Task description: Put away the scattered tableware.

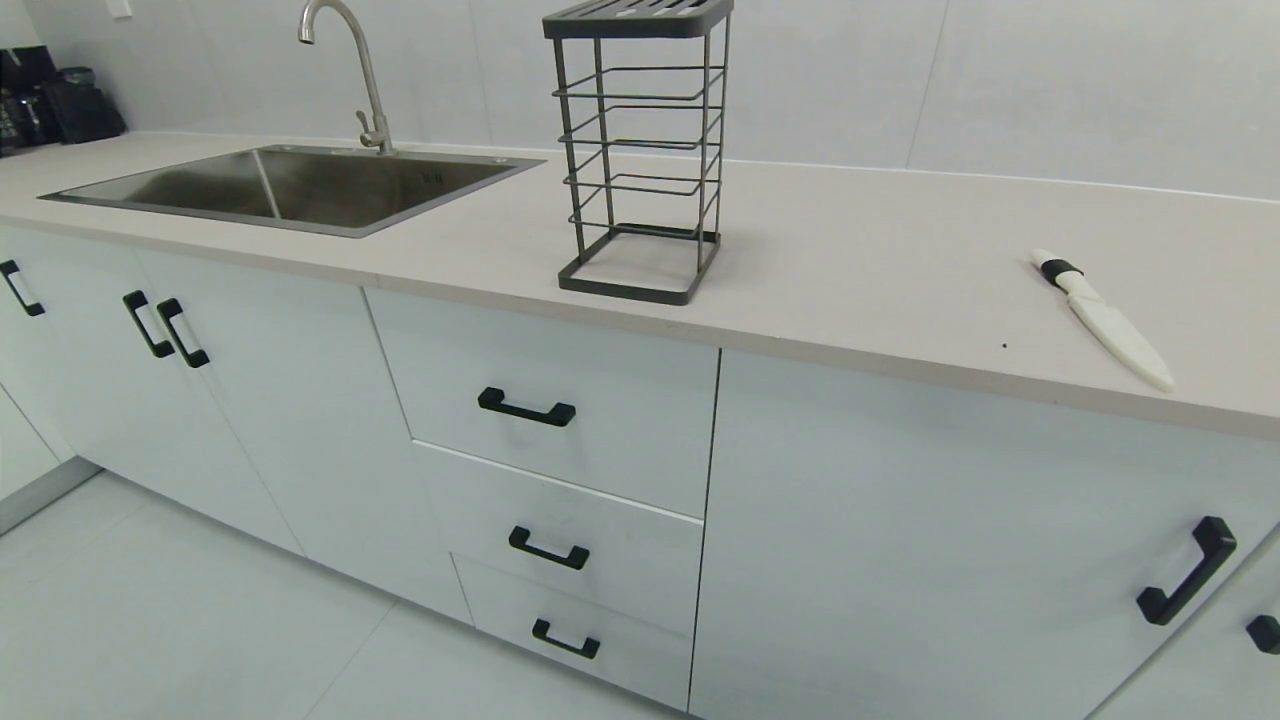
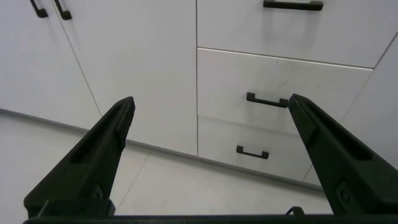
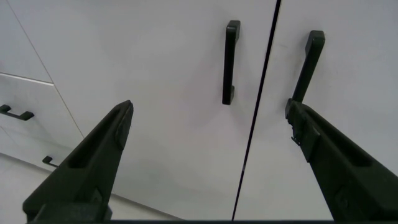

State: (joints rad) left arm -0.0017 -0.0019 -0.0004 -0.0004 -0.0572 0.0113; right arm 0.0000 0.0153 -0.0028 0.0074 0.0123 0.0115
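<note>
A white knife (image 1: 1103, 317) with a black band near its handle lies flat on the counter at the right, close to the front edge. A tall black wire rack (image 1: 640, 150) stands upright on the counter's middle, right of the sink. My left gripper (image 2: 211, 102) is open and low, facing the drawer fronts, with nothing between its fingers. My right gripper (image 3: 208, 107) is open too, facing two white cabinet doors with black handles, holding nothing.
A steel sink (image 1: 290, 185) with a curved tap (image 1: 345, 60) is set in the counter at the left. Below are drawers (image 1: 560, 420) and cabinet doors with black handles. Dark appliances (image 1: 50, 100) sit at the far left corner. The floor is bare tile.
</note>
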